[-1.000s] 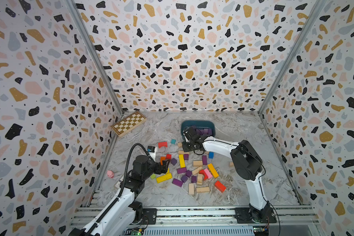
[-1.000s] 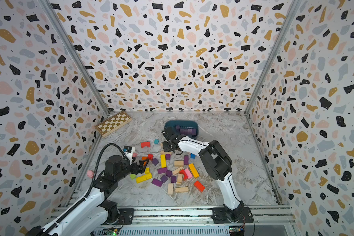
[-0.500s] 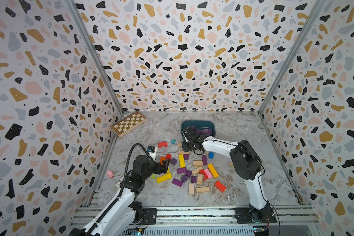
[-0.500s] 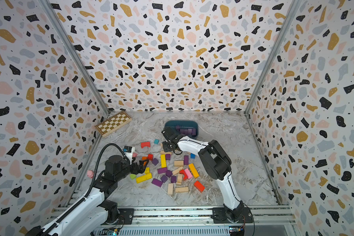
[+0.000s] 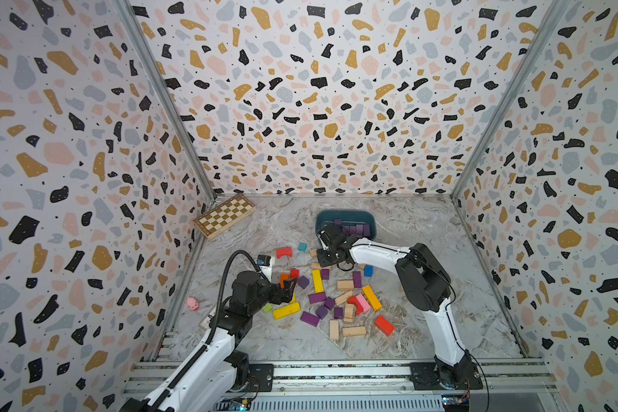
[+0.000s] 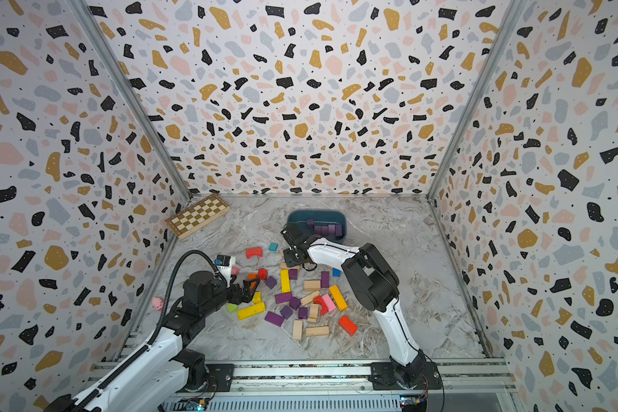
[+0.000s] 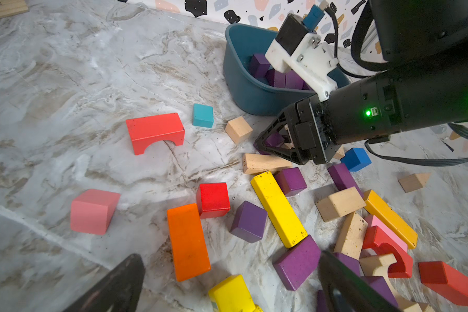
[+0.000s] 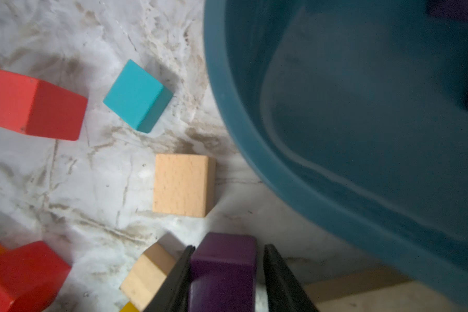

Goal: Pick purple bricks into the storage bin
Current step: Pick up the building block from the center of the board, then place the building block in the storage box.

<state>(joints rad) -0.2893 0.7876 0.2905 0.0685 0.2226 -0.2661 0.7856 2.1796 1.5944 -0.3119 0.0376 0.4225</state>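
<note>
Purple matte brick (image 8: 223,270) between fingers of the right hand (image 8: 229,247), grip unclear; left hand (image 7: 230,256) gapes wide

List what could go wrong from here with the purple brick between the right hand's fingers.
1. The purple brick sits between the fingers of the right hand, but a sliver of gap shows at one finger; it may slip on the lift.
2. The wall of the storage bin rises close by; a low carry might knock it.
3. A plain wooden block lies right beside the other finger and may get dragged.
</note>
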